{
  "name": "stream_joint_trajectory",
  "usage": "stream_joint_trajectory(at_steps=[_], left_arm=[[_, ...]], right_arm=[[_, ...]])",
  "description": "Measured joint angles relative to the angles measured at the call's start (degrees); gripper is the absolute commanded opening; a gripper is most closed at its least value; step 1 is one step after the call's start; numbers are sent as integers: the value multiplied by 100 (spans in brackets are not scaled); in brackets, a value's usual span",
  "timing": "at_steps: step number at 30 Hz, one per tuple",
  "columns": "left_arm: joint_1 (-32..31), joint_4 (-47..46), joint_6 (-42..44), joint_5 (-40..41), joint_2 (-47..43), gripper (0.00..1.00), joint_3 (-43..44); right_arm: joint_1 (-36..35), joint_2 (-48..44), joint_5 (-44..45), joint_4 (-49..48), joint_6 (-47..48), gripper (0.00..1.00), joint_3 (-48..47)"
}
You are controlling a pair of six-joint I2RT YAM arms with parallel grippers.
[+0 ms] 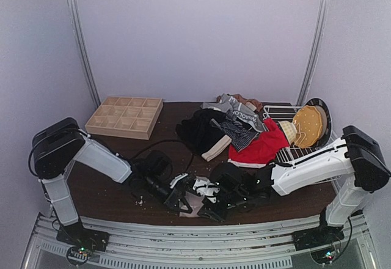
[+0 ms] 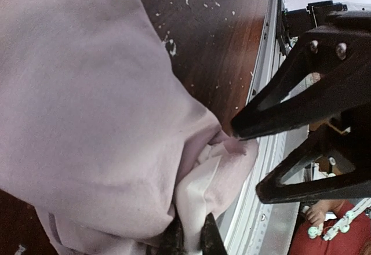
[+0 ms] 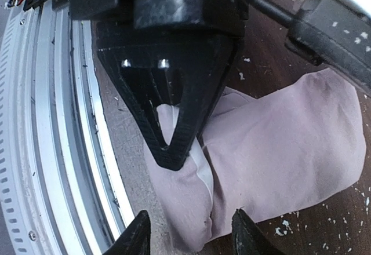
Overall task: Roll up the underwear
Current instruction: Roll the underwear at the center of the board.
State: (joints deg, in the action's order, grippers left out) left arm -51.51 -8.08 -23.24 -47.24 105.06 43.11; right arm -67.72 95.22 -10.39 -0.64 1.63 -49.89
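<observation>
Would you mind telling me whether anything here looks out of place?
White specks litter the dark table around the pale pink underwear, like crumbs or flaked debris; the other underwear sits in an untidy heap.

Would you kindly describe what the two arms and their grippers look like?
Both the left arm and right arm have white links between bulky black joint housings. A black cable loops beside the left one. The left gripper and right gripper are black, with hollow triangular jaws bearing two shiny screws.
</observation>
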Motion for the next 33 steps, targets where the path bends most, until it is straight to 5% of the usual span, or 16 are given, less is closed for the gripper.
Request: stream_joint_trajectory(at_steps=[7, 10, 14, 20, 33], left_arm=[[136, -103, -282, -407, 262, 0, 81], [160, -76, -328, -461, 299, 0, 120], [164, 7, -337, -426, 284, 10, 140], [164, 365, -245, -144, 50, 37, 136], [98, -243, 24, 1537, -2358, 57, -1440]], right_arm=[[-70, 538, -11, 111, 170, 45, -153], [-87, 619, -2, 160, 223, 20, -240], [-63, 723, -9, 186, 109, 1, -345], [7, 723, -391, -120, -299, 0, -229], [455, 813, -1663, -1147, -1207, 0, 240]])
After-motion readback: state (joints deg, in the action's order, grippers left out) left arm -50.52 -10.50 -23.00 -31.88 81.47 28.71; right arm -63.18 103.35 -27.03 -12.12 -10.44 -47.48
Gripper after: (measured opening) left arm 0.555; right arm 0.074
